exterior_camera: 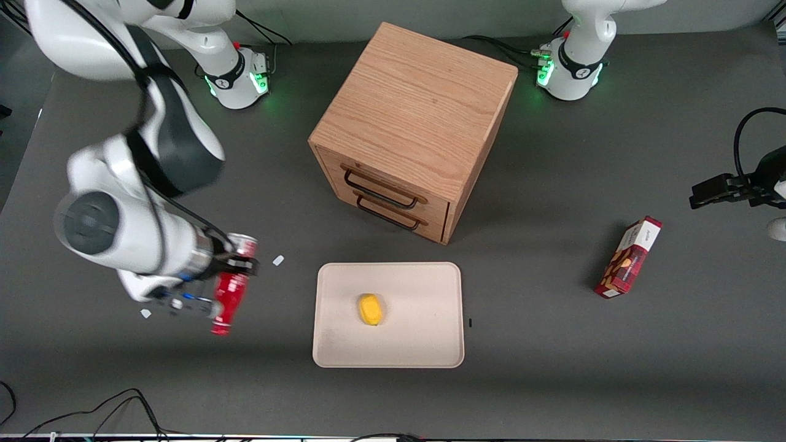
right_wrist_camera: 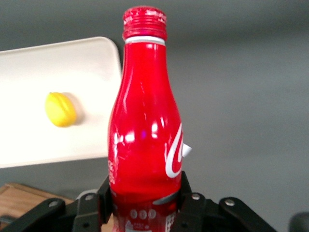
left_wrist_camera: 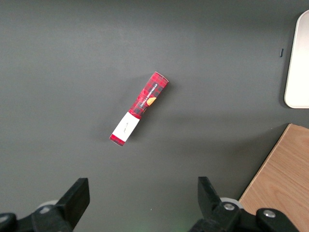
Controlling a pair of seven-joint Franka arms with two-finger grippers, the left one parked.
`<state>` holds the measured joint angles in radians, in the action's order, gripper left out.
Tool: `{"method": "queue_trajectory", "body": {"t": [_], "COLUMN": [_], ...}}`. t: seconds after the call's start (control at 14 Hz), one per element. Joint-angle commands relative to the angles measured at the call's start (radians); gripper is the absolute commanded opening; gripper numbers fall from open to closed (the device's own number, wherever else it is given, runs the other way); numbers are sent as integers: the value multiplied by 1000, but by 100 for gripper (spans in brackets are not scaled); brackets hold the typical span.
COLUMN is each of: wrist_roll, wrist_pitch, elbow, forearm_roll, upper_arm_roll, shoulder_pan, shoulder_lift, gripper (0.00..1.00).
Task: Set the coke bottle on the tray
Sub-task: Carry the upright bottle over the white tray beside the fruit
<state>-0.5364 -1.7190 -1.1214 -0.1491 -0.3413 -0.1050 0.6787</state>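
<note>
My right gripper (exterior_camera: 236, 265) is shut on the coke bottle (exterior_camera: 230, 291), a slim red bottle held lying level above the table, cap end nearer the front camera, silvery base end farther. It is beside the tray (exterior_camera: 388, 314), toward the working arm's end of the table, apart from it. In the right wrist view the black fingers (right_wrist_camera: 190, 195) clamp the bottle's lower body (right_wrist_camera: 145, 130), and the beige tray (right_wrist_camera: 53, 63) shows past it.
A yellow lemon-like object (exterior_camera: 371, 309) lies in the middle of the tray. A wooden drawer cabinet (exterior_camera: 412, 126) stands farther from the front camera than the tray. A red-and-brown snack box (exterior_camera: 628, 256) lies toward the parked arm's end. Small white scraps (exterior_camera: 278, 260) lie near the gripper.
</note>
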Motion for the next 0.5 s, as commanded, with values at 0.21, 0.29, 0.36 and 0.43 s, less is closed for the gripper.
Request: {"method": "queue_trajectory", "body": {"t": [0.21,0.29,0.36,0.43], "wrist_roll": [1,1,4,10], "wrist_pitch": [-239,-264,-277,-327], "elbow": [83,80,81,78], "forearm_roll": [3,5,3,2], "upper_arm_roll": [198,200,200,202], "shoulder_pan": [-234,-236,-248,-249], "shoulder_lift": [189,215,240,271], "gripper": [0,0,0,0]}}
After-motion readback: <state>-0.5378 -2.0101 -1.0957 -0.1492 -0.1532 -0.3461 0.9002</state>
